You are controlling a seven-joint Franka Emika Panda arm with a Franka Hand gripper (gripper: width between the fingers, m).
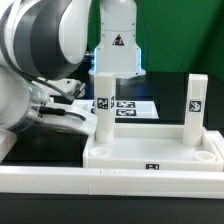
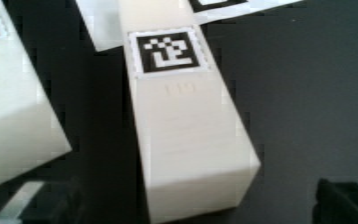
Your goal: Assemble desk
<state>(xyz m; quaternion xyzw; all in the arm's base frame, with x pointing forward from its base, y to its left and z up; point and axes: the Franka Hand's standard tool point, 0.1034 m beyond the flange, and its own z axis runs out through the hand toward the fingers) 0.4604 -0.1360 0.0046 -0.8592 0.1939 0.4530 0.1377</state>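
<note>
Tabletop (image 1: 150,152), 2 legs (image 1: 102,105) upright, on black table (image 1: 45,148).

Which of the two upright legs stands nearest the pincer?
The leg on the exterior view's left, right beside the pincer; the other leg stands at the tabletop's opposite end, on the exterior view's right.

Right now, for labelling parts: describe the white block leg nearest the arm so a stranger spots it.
Find the white tray-like plastic tabletop in front of the marker board. Two white block legs stand upright on it. The wanted leg is at the exterior view's left, beside the arm; the other leg stands at the right.
</note>
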